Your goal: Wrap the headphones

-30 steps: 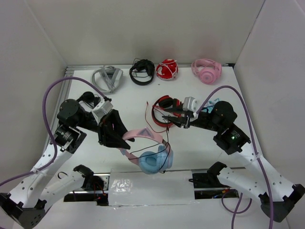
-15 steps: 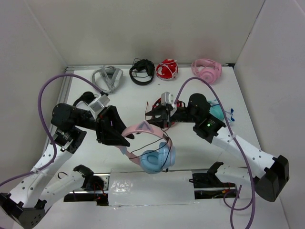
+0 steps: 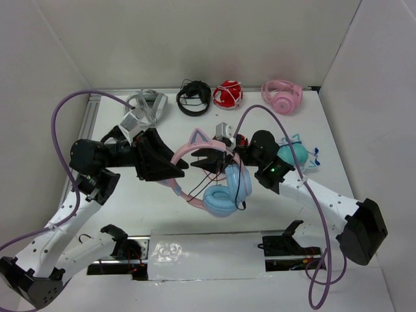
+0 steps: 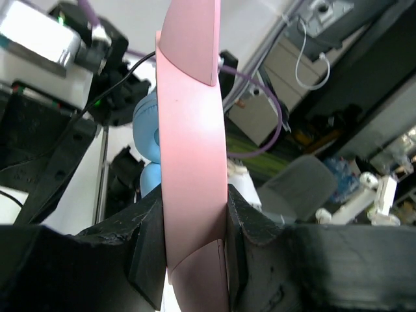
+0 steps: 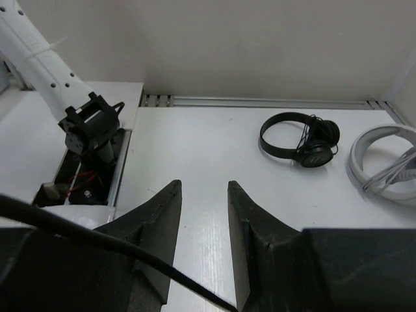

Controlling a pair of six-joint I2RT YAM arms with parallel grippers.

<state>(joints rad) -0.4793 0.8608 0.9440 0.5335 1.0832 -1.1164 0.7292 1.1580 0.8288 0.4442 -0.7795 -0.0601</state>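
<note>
Here, the left arm (image 3: 71,208) climbs from its base at the near-left corner, folds at the elbow close to the left wall, and stretches rightward with the wrist roughly level. Its left tool (image 3: 178,170) is clenched on the pink headband (image 4: 192,130); the wrist view shows both fingers pressed flat against the band's two faces. The headphones (image 3: 221,198) hang from that grip over the middle of the desk (image 3: 130,201), with the band arching up to the right, a cat ear (image 3: 197,135) at the top and the light blue ear cups (image 3: 225,195) lowest. The cups hang clear of the surface. The thin black cable (image 3: 245,188) loops around the cups.

Beneath the band, the right tool (image 3: 207,159) points leftward, released. Its fingers stand apart with bare desk showing between them, and the cable crosses in front of one finger. The right arm (image 3: 325,201) behind it runs low and long from the near-right corner. Along the far edge lie grey headphones (image 3: 146,105), black headphones (image 3: 194,97), a red-and-white pair (image 3: 227,95) and all-pink headphones (image 3: 281,95).
</note>
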